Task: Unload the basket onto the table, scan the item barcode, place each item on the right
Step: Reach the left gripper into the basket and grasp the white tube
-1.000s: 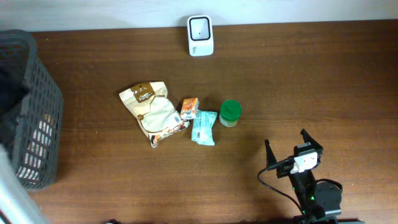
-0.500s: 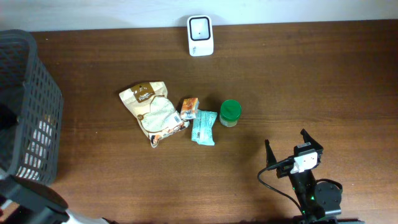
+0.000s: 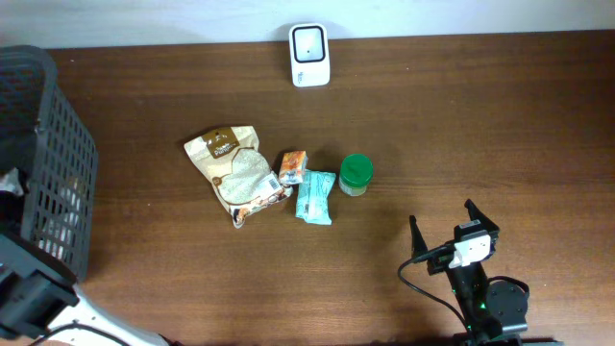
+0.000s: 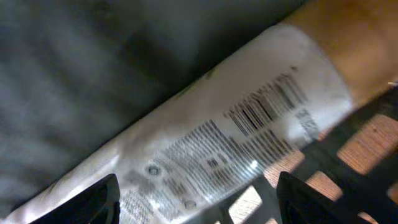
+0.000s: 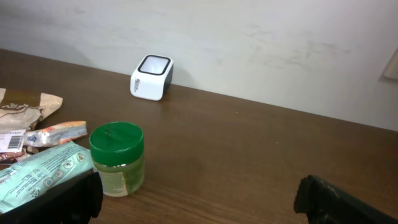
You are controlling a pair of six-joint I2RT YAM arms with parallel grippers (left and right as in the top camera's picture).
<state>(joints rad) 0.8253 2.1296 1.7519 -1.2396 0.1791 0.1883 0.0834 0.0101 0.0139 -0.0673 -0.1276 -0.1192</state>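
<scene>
So the left fingers are spread wide over the basket, holding nothing. Right below them a white packet lies inside it, barcode facing up. The right fingers are also wide apart and empty, parked low near the front of the desk. What's left to scan, I'd guess, is the cluster mid-desk: a tan pouch, a small orange packet, a teal packet and a green-lidded jar, with the scanner at the back edge. The jar sits nearest the right arm and looks like the easy one. It's rigid, probably light plastic, a bit slick, so squeeze across the body just under the lid. I can't see its barcode from here. The packets look soft and crinkly and lie flat, so I'd pinch an edge or end seam, and expect them to flop and hide the code.
</scene>
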